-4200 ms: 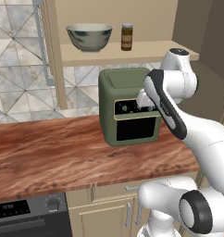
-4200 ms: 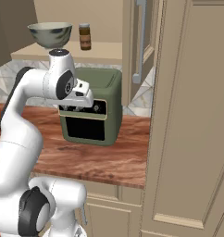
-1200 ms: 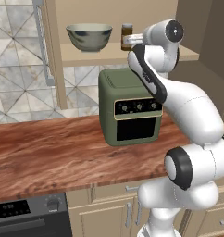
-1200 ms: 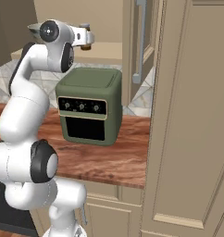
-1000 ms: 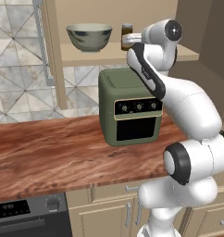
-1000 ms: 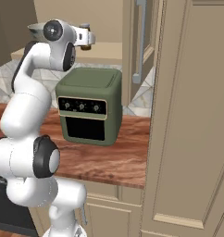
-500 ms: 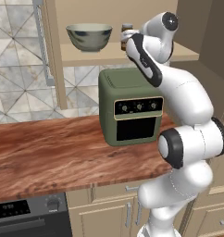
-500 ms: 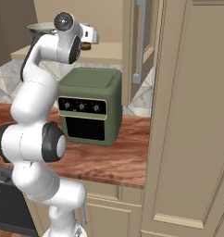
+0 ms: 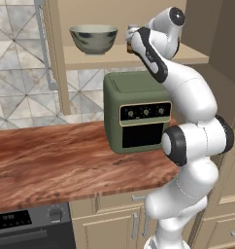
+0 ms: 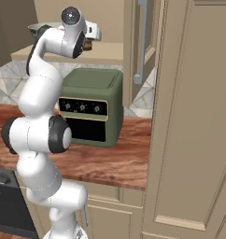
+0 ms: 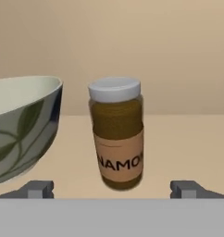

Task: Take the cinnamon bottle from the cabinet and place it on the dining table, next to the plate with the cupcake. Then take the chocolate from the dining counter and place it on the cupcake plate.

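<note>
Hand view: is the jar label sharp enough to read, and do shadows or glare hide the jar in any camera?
Hand view: the cinnamon bottle is evenly lit, slightly soft; label letters legible but cut off at the edges; no glare. Left base view: the arm covers most of the jar, not shadow. Right base view: the jar sits dim behind the gripper.

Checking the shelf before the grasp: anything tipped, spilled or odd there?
Nothing stands out. The cinnamon bottle stands upright, lid on, beside the bowl on the cabinet shelf, centred ahead of the open gripper.
</note>
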